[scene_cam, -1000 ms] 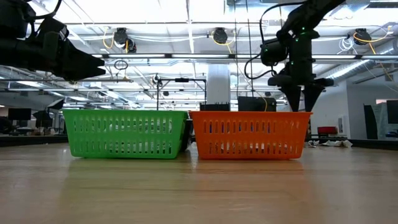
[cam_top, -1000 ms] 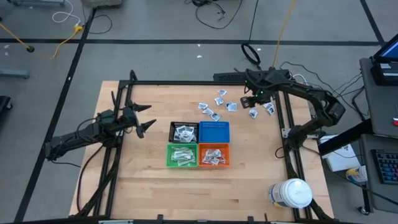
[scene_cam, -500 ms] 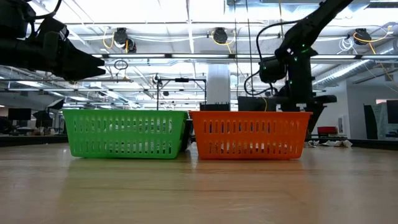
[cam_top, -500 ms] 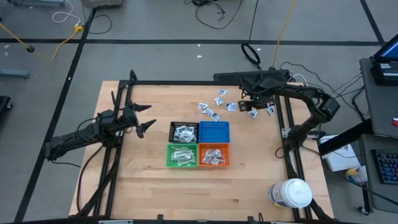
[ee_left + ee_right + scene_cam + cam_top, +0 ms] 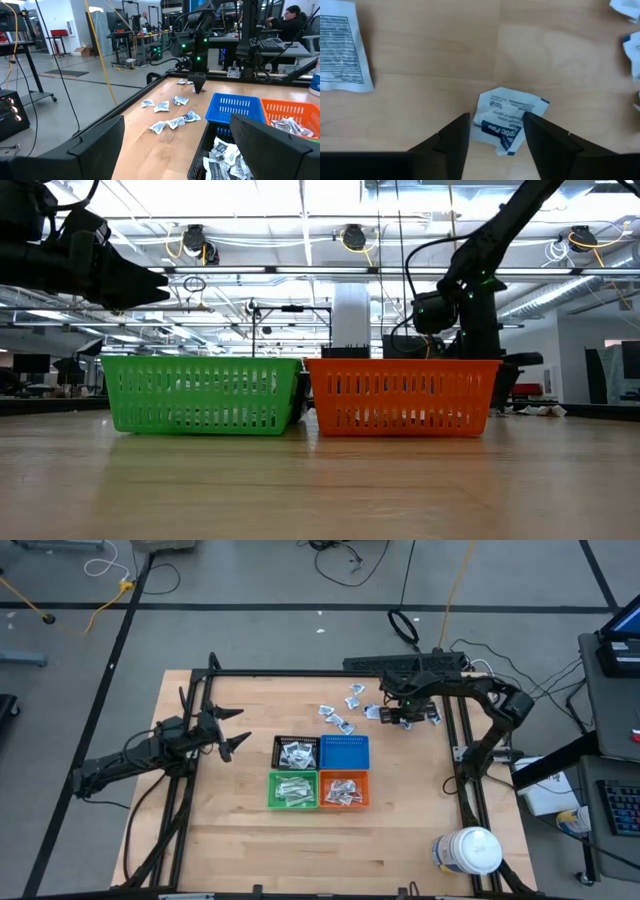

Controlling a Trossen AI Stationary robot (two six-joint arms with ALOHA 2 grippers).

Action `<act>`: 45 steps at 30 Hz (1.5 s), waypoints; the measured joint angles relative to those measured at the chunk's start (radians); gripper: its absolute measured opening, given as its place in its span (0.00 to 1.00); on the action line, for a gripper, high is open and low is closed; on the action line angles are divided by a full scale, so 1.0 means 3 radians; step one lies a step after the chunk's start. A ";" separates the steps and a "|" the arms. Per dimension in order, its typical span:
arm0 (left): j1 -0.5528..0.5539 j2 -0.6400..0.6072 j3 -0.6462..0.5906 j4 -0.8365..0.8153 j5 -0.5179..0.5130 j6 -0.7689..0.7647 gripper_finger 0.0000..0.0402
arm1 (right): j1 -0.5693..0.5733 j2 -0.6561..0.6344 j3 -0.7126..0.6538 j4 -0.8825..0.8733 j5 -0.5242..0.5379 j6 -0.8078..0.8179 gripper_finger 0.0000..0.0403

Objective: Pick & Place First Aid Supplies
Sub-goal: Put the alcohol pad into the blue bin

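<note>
Small white wrapped packets (image 5: 345,710) lie scattered flat on the table's far right part, and more fill the black (image 5: 296,752), green (image 5: 293,790) and orange (image 5: 345,790) bins. My right gripper (image 5: 403,718) is low over the scatter and open. In the right wrist view its fingers (image 5: 496,120) stand on either side of a crumpled packet with blue print (image 5: 509,120) that lies on the wood; I cannot tell if they touch it. My left gripper (image 5: 238,730) hovers open, left of the bins.
The blue bin (image 5: 344,752) holds nothing that shows. A large white jar (image 5: 468,850) stands at the near right corner. Another flat packet (image 5: 342,52) lies close to the right gripper. Black frame rails run along the table's left, far and right edges.
My right gripper has come down toward the table, sinking behind the orange bin in the low view until its fingers stand around a packet. The left arm has kept still.
</note>
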 joint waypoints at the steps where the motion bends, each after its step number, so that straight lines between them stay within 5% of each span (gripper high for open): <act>1: -0.0001 0.0000 0.0000 0.0000 0.0000 0.0000 0.91 | 0.0000 0.0000 0.0000 0.0017 -0.0034 0.0008 0.43; 13: 0.0000 0.0000 0.0000 0.0000 -0.0002 0.0000 0.91 | 0.0048 -0.0015 0.0012 -0.0002 -0.0130 -0.0038 0.02; 34: -0.0001 -0.0001 0.0000 0.0000 -0.0004 0.0001 0.91 | 0.0174 -0.0257 0.0903 -0.0970 -0.0127 -0.0207 0.01; 45: 0.0001 -0.0001 0.0000 0.0000 -0.0004 0.0000 0.91 | 0.0329 -0.0246 0.1114 -0.0872 -0.0134 -0.0522 0.00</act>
